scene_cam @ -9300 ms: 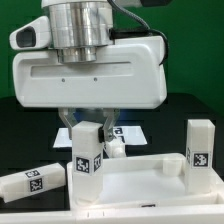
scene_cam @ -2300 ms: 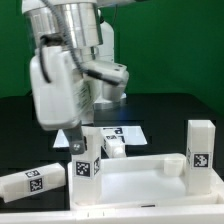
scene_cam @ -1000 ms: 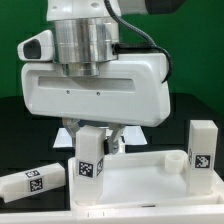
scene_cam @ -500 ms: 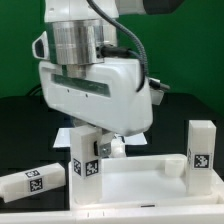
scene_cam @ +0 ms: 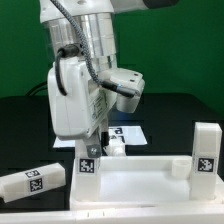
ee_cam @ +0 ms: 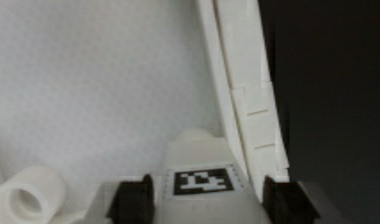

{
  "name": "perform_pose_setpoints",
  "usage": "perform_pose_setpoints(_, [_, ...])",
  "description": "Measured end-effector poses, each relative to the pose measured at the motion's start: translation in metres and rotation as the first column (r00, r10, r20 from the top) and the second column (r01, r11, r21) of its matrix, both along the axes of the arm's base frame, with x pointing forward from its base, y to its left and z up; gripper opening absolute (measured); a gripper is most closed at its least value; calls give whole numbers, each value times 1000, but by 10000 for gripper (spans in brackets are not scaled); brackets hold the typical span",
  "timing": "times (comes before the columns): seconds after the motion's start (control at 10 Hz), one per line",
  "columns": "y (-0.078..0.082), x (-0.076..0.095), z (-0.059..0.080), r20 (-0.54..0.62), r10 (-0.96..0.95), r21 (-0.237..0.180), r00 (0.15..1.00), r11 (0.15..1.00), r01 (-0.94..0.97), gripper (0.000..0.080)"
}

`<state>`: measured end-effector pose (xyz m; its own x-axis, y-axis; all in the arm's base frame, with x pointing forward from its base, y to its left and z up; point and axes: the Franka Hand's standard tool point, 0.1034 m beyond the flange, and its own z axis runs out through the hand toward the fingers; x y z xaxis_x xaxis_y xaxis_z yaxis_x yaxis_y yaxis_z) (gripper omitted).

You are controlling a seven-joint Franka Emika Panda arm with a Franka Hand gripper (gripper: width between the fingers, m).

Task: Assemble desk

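Upright leg (scene_cam: 88,168) on desk top (scene_cam: 140,183)

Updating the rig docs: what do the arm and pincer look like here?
Glossy white arm shell, ribbed silver metal wrist flange, black cable looping beside it. Pincer: white body, two dark fingers.

place: robotics lab, bench test rig
backdrop: plain green wall (scene_cam: 190,50), 12 to 3 o'clock
surface: black table (scene_cam: 20,125), 9 o'clock
equipment: white robot arm (scene_cam: 85,70), centre
tracking: marker board (scene_cam: 128,131), centre; tagged leg (scene_cam: 30,182), 8 o'clock
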<state>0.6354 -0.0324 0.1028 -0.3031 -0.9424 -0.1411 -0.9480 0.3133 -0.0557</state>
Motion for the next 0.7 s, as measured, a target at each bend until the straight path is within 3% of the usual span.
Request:
perform_pose_setpoints(0.4, [-3,-1,-1,-11,-74,3,997,997,74,291])
perform_pose_setpoints(0.6, [3,2,12,-10,22,7,1000,1000,-22,585])
perform_pose_setpoints(0.7, [9,3,24,-2,53,18,999,998,-53,631])
